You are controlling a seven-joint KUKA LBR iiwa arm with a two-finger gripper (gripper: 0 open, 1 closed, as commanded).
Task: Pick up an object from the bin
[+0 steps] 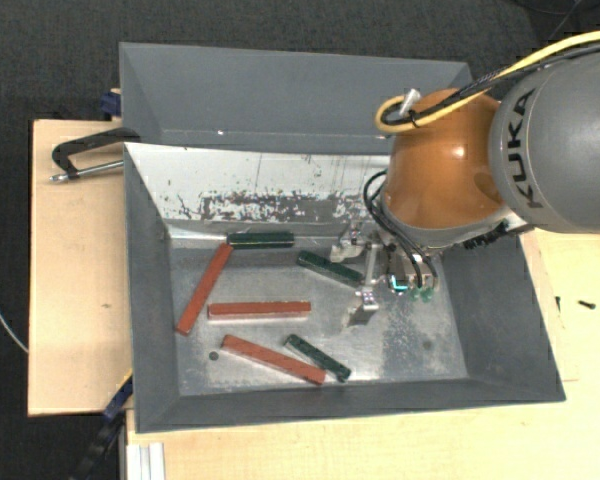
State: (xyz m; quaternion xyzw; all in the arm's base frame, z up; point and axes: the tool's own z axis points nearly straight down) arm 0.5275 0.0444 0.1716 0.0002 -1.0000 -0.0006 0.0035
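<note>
Hanging low just beside the dark green stick (328,267), maybe to grab it, the jaws hide whether they are apart.

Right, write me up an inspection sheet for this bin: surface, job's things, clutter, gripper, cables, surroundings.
Surface: grey metal bin, floor scuffed, back wall speckled.
Job's things: three red sticks, one tilted at the left, one level in the middle, one slanted near the front. Three dark green sticks, one along the back wall, one beside the gripper, one at the front meeting the slanted red one's right end.
Clutter: a small dark speck at front left.
Gripper: gripper down inside the bin, right of centre; whether it holds anything cannot be told.
Cables: yellow cable looped over the orange wrist cover.
Surroundings: dark floor.
</note>
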